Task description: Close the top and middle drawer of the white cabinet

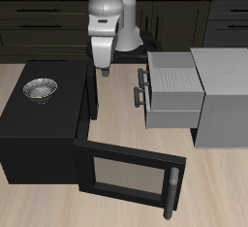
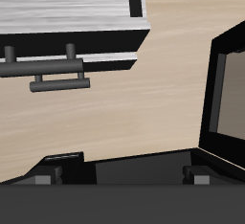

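Note:
The white cabinet (image 1: 229,95) stands on the table, and both its top drawer (image 1: 174,68) and middle drawer (image 1: 172,107) are pulled out towards the black box. Each drawer has a short dark bar handle: the top handle (image 1: 146,78) and the middle handle (image 1: 137,97), which juts a little further out. My gripper (image 1: 102,69) hangs open and empty above the gap between the black box and the drawers, apart from both handles. In the wrist view my gripper (image 2: 124,175) looks down on the drawer fronts and the handles (image 2: 53,78), with its fingertips (image 2: 43,178) wide apart.
A black box (image 1: 39,134) stands opposite the drawers with a metal bowl (image 1: 41,90) on top. Its glass-paned door (image 1: 126,173) is swung open towards the table's front edge. Dark counter cabinets (image 1: 39,22) run along the back. The black box also shows in the wrist view (image 2: 230,103).

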